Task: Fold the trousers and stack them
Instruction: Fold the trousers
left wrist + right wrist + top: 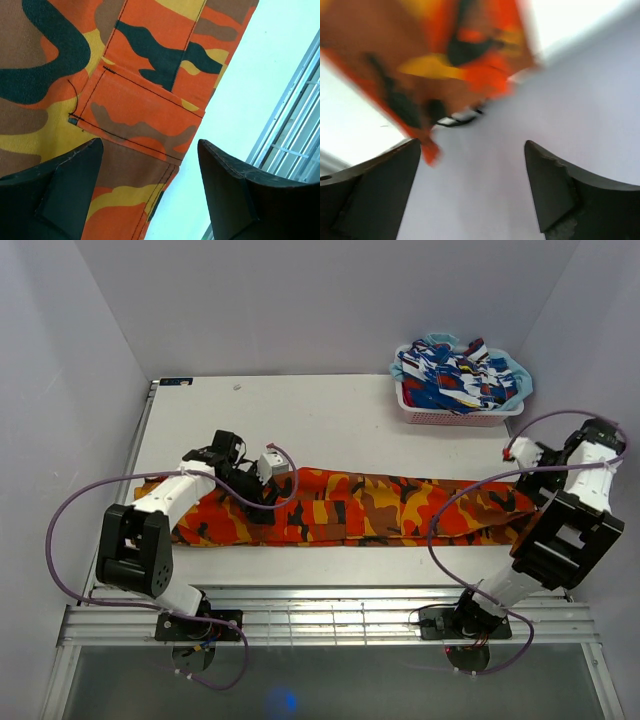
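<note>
The trousers (370, 507), in orange, red and yellow camouflage with dark blotches, lie stretched lengthwise across the white table (330, 425). My left gripper (258, 483) hovers open over their left part. In the left wrist view it (150, 145) is empty, with a stitched pocket and the hem edge of the trousers (135, 107) under the fingers. My right gripper (522, 456) is at the trousers' right end. In the right wrist view it (472, 145) is open and empty, and the blurred end of the trousers (435, 55) is above the fingers, apart from them.
A pink basket (445, 415) heaped with blue, white and red clothes stands at the back right of the table. Lavender walls (60, 360) close in on three sides. A slatted metal rail (330, 615) runs along the near edge.
</note>
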Action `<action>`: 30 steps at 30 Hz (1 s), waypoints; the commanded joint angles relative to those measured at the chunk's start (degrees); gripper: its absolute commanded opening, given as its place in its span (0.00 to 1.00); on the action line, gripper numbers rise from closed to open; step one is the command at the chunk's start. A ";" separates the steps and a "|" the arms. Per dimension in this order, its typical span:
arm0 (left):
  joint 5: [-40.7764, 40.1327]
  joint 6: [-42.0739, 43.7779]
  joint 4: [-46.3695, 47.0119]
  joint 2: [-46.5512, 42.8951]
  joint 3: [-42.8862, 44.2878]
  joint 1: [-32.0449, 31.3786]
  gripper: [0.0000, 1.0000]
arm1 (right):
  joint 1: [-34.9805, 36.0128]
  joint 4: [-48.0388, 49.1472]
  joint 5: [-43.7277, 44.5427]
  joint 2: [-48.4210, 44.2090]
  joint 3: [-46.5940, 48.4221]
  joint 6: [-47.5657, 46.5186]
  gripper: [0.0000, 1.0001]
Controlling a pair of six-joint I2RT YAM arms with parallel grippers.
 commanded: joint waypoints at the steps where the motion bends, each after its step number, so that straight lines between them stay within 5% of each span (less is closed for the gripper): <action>1: 2.58 -0.33 1.51 -4.82 -1.17 -0.07 0.87 | -1.99 -3.00 -8.97 4.73 13.45 25.55 0.84; 4: 2.93 -1.13 2.39 -4.99 -1.61 -0.07 0.87 | -1.99 -2.74 -9.50 9.13 17.60 38.51 0.77; 6: 3.10 -1.39 2.48 -4.64 -1.35 -0.07 0.87 | -1.99 -5.02 -11.69 11.41 17.52 38.57 0.75; 16: -0.93 -1.74 0.46 0.89 -0.82 1.78 0.84 | 1.08 5.76 -6.52 8.53 4.35 13.36 0.60; 30: -4.98 -0.51 0.63 -0.07 -4.78 5.12 0.84 | 7.41 10.62 0.68 17.48 7.67 7.98 0.52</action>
